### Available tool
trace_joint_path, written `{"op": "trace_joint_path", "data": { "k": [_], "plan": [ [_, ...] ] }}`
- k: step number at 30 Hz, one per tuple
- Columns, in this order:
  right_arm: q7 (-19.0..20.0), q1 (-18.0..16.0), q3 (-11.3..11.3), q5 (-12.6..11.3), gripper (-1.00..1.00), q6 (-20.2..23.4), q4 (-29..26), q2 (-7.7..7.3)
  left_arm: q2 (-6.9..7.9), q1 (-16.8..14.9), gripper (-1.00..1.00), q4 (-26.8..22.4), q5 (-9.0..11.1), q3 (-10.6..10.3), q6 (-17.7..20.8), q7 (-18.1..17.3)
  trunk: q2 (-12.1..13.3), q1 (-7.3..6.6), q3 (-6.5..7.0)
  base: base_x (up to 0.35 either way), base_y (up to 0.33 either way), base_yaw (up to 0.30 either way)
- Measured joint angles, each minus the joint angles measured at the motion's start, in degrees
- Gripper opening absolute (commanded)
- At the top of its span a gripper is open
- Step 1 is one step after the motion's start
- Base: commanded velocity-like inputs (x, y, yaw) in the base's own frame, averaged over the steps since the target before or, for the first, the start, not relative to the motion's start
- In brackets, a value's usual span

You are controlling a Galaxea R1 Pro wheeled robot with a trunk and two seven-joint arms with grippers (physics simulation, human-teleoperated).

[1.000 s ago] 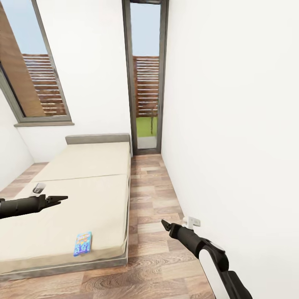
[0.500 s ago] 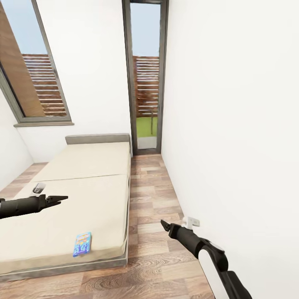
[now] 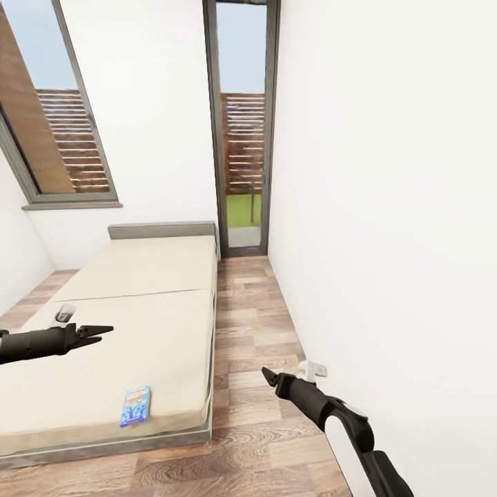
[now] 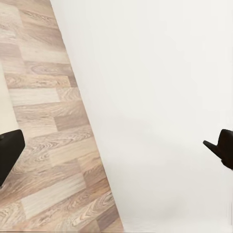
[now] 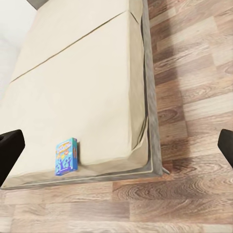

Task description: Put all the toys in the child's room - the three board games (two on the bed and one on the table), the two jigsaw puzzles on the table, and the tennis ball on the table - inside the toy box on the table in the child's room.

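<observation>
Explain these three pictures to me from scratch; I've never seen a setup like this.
This is a simulated two-armed robot on wheels. The big picture comes from its head camera, looking down over both arms: the left gripper hangs above the bed, and the right gripper hangs above the wood floor. The other two pictures come from cameras at each wrist, and the dark shapes at their edges are that gripper's own fingers. Both grippers are open and hold nothing. A small blue board game lies flat near the bed's foot; the right wrist camera shows it as well.
</observation>
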Motion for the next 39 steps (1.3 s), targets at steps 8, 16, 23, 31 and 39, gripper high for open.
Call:
{"op": "trace_joint_path", "data": {
  "k": [8,16,23,31,39],
  "plan": [
    [0.21,-0.07,-0.46,-0.65,1.00,0.57,-0.26,0.24,-0.37,0.00,1.00,0.00,0.24,0.05,1.58,-0.08,-3.22,1.76,-1.44,0.000,0.000,0.000],
    [0.46,-0.80,-1.10,-1.15,1.00,0.43,-0.48,0.26,-0.94,-0.08,1.00,0.69,-0.13,-0.19,3.16,0.39,-6.43,3.52,-2.89,0.000,0.000,0.000],
    [0.23,-0.95,-1.06,-1.14,1.00,0.55,-0.52,0.29,-0.93,-0.09,1.00,3.96,-0.35,-0.06,3.39,0.22,-9.25,5.06,-4.15,0.000,0.000,0.000],
    [0.12,-0.97,-1.18,-1.21,1.00,0.51,-0.32,0.31,-0.90,-0.09,1.00,4.69,-0.17,-0.12,3.39,0.02,-12.46,6.82,-5.59,0.000,0.000,0.000],
    [0.08,-0.95,-1.12,-1.22,1.00,0.05,0.16,0.39,-0.86,-0.09,1.00,4.74,-0.31,-0.14,3.09,0.19,-15.68,8.58,-7.03,0.000,0.000,0.000]
  ]
}}
